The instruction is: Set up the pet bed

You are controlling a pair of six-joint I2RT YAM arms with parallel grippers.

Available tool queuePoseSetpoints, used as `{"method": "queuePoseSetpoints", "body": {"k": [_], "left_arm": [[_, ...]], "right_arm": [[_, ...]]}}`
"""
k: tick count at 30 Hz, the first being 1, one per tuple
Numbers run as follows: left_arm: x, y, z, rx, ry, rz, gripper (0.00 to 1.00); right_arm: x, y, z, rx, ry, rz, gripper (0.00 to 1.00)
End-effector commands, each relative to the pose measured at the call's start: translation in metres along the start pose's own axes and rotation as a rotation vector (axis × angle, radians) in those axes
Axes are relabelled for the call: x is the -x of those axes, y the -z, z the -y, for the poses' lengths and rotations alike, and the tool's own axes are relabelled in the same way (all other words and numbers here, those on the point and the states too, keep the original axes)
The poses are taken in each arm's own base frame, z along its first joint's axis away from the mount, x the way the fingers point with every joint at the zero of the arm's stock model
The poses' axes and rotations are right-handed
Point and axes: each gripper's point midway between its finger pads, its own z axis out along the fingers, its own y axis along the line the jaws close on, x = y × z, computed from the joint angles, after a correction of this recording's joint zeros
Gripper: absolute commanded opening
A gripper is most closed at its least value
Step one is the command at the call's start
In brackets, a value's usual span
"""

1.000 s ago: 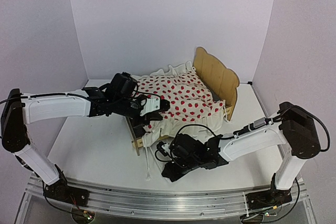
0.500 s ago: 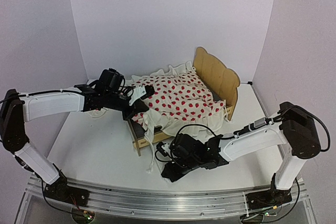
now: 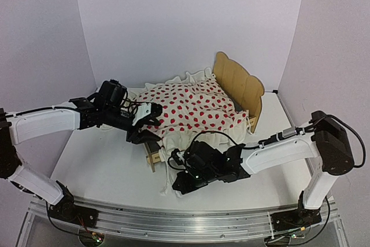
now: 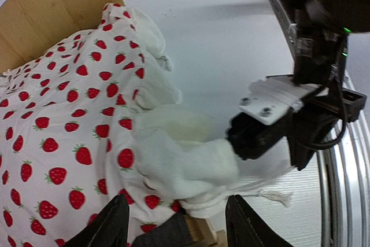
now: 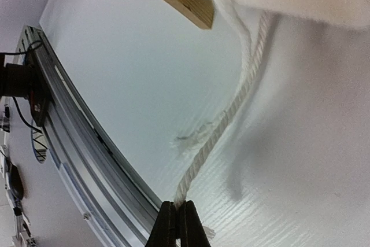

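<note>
And the left gripper [image 4: 176, 203] let go! A second earlier it was clamped on the blanket [image 3: 196, 105] near the bed's left edge. Now its fingers stood apart with nothing between them, and the arm had drawn back to the left, hovering by the near-left corner of the pet bed [image 3: 238, 85]. The left wrist view looked down between those spread fingers onto strawberry-print cloth and a rumpled white fold.

The pet bed sat where it had been, in the middle of the table [image 3: 104, 160], set at an angle with its wavy-topped end at the far right. Most of it lay under the blanket, and the printed cloth reached a touch further over the bed's left side than before. Only the tall end and the near-left plywood corner poked out.

Over to the right gripper [image 5: 177, 207]: pinched tight, same as a second ago, on a white cord [image 5: 231, 114] that trailed from the blanket's plain white edge down onto the table. The gripper had shifted a little left and up. The white edge still spilled off the foot of the bed. The cord curved slack past the bed's wooden corner, its frayed end just beyond the closed fingertips.
</note>
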Motion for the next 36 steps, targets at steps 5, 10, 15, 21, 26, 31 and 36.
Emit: {"method": "queuePoseSetpoints", "body": {"k": [5, 10, 15, 21, 26, 31, 36], "left_arm": [[-0.008, 0.007, 0.102, -0.139, -0.234, 0.152, 0.58], [-0.028, -0.011, 0.115, -0.096, -0.298, 0.19, 0.58], [-0.037, -0.032, 0.1, -0.027, -0.32, 0.178, 0.61], [-0.045, -0.044, 0.123, -0.106, -0.374, 0.197, 0.61], [-0.051, -0.054, 0.136, -0.151, -0.386, 0.192, 0.49], [-0.065, -0.062, 0.137, -0.156, -0.394, 0.147, 0.38], [-0.067, -0.065, 0.133, -0.137, -0.391, 0.136, 0.29]], "right_arm": [[0.02, 0.005, -0.027, 0.063, -0.085, 0.033, 0.0], [0.023, 0.007, -0.038, 0.107, -0.072, 0.026, 0.0], [0.024, 0.01, -0.042, 0.119, -0.055, 0.027, 0.0], [0.025, 0.012, -0.043, 0.128, -0.038, 0.034, 0.0], [0.025, 0.013, -0.045, 0.137, -0.022, 0.03, 0.0], [0.028, 0.018, -0.048, 0.153, -0.004, 0.036, 0.0], [0.033, 0.023, -0.056, 0.188, 0.017, 0.056, 0.0]]}}
